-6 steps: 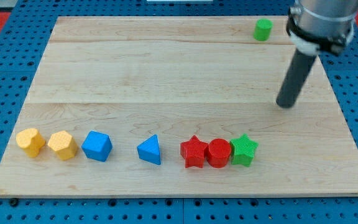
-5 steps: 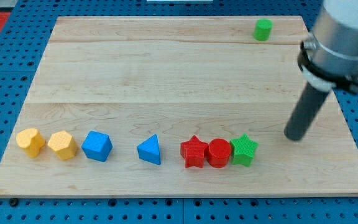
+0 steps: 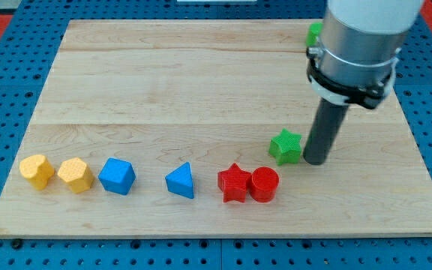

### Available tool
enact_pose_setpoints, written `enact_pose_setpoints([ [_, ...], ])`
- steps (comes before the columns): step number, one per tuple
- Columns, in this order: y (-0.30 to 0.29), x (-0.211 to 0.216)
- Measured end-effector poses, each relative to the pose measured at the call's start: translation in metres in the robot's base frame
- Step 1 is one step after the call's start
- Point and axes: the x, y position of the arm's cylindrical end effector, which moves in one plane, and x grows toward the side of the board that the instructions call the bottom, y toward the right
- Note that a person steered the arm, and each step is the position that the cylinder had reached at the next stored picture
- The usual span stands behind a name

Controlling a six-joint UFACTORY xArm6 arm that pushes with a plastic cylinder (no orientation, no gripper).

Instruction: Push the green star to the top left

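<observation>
The green star (image 3: 285, 145) lies on the wooden board (image 3: 201, 82), right of centre, just above the red cylinder (image 3: 265, 184). My tip (image 3: 315, 160) stands right next to the star on its right side, touching or nearly touching it. The star sits apart from the row of blocks below it.
A row along the view's bottom holds two yellow blocks (image 3: 36, 171) (image 3: 75, 175), a blue block (image 3: 117, 176), a blue triangle (image 3: 181, 181), a red star (image 3: 234, 183) and the red cylinder. A green cylinder (image 3: 313, 31) at the top right is partly hidden behind the arm.
My tip swung down the right side and then moved left. The green star has been pushed up and left, out of the row and away from the red cylinder.
</observation>
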Motion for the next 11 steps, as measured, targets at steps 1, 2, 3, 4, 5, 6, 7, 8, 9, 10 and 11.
enact_pose_setpoints([
  [1,-0.01,0.004],
  [2,-0.036,0.032],
  [3,-0.033,-0.005],
  [4,-0.014,-0.064],
  [5,-0.021,-0.103],
  [6,-0.028,-0.06],
  [7,-0.06,-0.061],
  [8,-0.098,-0.096],
  [9,-0.096,-0.142],
  [10,-0.095,-0.184],
  [11,-0.137,-0.187],
])
